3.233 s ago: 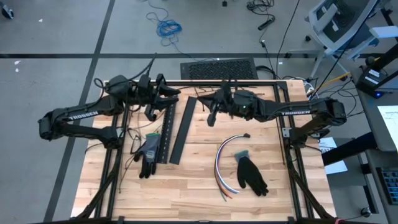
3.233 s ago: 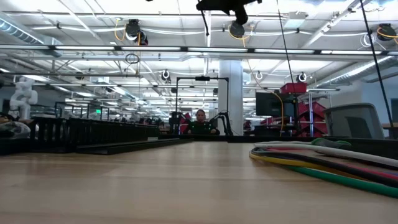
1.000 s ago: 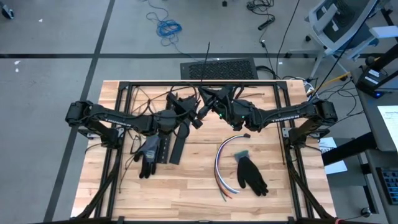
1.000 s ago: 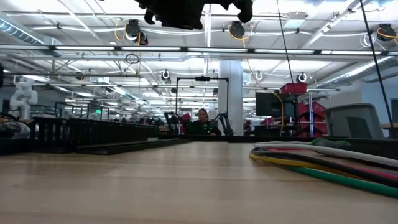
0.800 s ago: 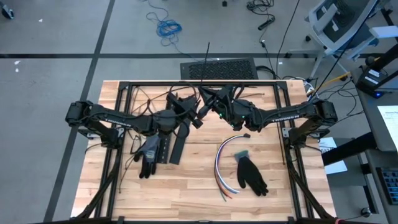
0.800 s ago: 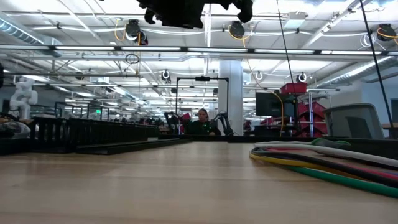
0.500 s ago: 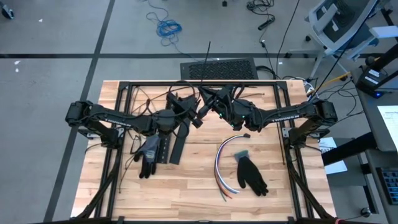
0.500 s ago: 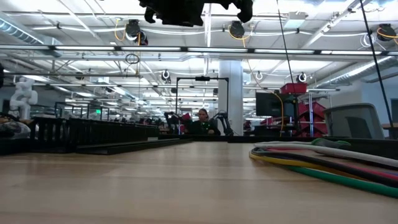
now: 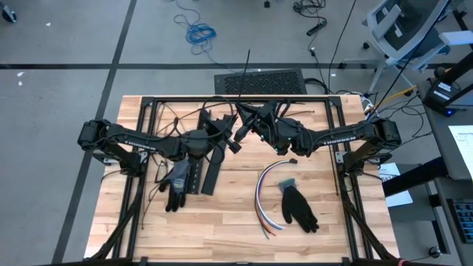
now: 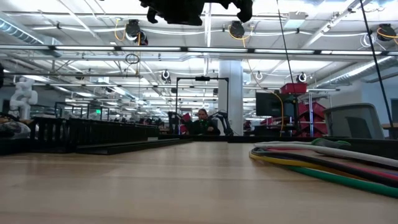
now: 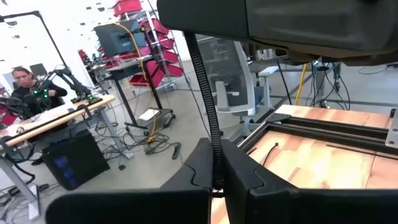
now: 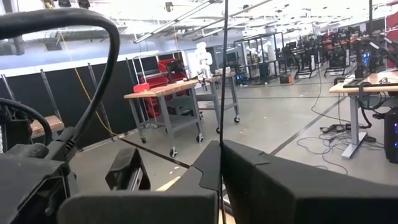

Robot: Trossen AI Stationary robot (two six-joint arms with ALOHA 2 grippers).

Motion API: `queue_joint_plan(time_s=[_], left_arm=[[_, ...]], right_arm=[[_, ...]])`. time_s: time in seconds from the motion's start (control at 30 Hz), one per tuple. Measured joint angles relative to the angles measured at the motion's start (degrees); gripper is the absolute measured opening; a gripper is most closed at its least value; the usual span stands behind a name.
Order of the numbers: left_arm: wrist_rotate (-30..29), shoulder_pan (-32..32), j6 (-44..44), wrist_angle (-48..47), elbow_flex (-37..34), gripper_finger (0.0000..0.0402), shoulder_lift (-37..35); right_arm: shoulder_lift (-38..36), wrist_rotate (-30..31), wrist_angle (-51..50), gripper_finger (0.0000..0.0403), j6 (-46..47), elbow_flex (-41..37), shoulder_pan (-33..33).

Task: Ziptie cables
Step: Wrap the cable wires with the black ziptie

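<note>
A wooden bench [image 9: 229,210] carries two black slotted strips [image 9: 201,171], a dark glove [image 9: 175,185] beside them, a curved bundle of cables [image 9: 261,193], and another glove [image 9: 298,207] beside that bundle.

Large open workshop hall. Grey concrete floor [image 9: 66,44] crossed by dark seams; coiled blue cord [image 9: 199,32] lying loose on it beyond the far edge of the worktop, black floor mat [image 9: 259,81] just behind that edge. Grey office chair [image 9: 403,26] off the far right corner. Ceiling [image 10: 81,31] of white beams and pipes, hung with round lamps. White column [image 10: 234,93] mid-hall. Red shelving [image 10: 311,112] to the right. Rolling workbench [image 12: 180,99] with wooden top. Seated person [image 10: 201,123] at a distant desk.
</note>
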Motion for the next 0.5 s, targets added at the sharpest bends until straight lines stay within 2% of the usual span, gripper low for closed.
queue_joint_plan(time_s=[0.2,0.33,0.5], left_arm=[[-0.04,0.07,0.48,-0.01,0.0,0.0014,0.0],[-0.07,0.07,0.46,0.01,0.0,0.0014,-0.02],[-0.09,0.07,0.57,-0.05,0.0,0.0014,-0.07]], right_arm=[[0.0,-0.16,0.0,0.0,0.0,0.0,0.06],[0.0,-3.8,0.48,0.0003,-0.02,-0.02,0.15],[0.0,-7.49,1.75,0.0039,-1.68,-0.03,0.15]])
